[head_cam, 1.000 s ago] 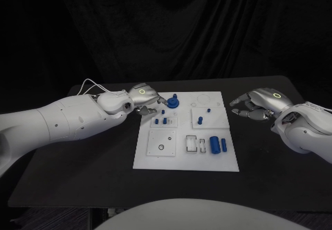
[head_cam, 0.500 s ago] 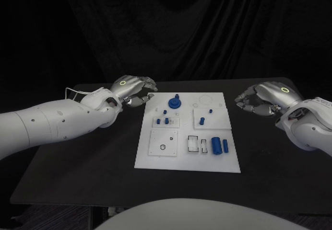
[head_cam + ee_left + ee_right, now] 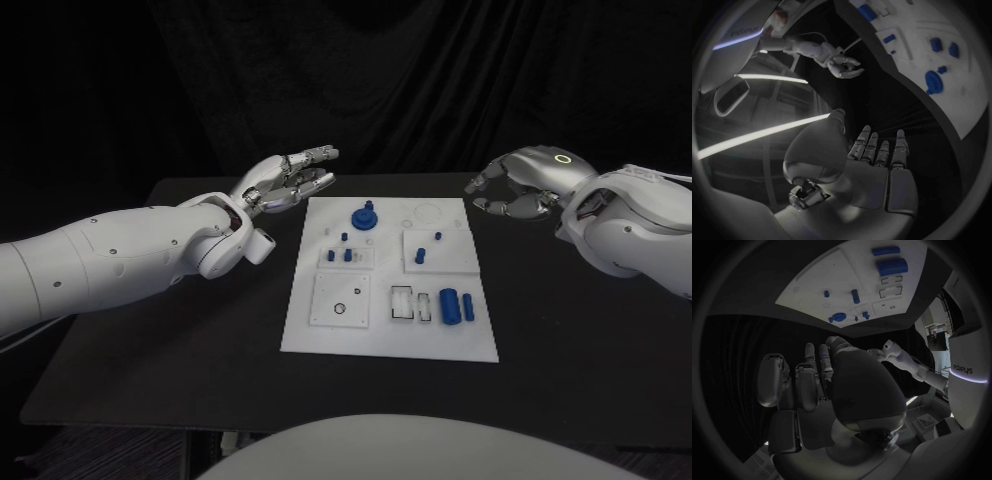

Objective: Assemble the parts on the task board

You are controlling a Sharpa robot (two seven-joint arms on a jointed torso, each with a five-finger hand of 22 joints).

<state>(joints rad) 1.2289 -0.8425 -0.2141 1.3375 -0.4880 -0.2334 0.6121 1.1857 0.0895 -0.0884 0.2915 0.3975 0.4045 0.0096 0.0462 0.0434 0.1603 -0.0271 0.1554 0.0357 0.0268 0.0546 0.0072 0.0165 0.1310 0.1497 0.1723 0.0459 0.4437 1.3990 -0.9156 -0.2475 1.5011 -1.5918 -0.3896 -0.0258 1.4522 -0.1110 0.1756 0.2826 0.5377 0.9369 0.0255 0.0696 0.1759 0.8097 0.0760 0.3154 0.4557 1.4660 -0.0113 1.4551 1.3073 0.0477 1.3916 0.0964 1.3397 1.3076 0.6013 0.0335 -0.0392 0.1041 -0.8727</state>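
Your left hand (image 3: 289,178) hovers spread and empty off the task board's (image 3: 389,340) far-left corner; your right hand (image 3: 522,184), curled on nothing, waits far right. Approach the loose blue cylinders (image 3: 456,303) near-right from above.

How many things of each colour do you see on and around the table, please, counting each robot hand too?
Blue parts: 8, as far as the head view shows
White task board: 1
Silver robot hands, left robot hand and right robot hand: 2
Total: 11
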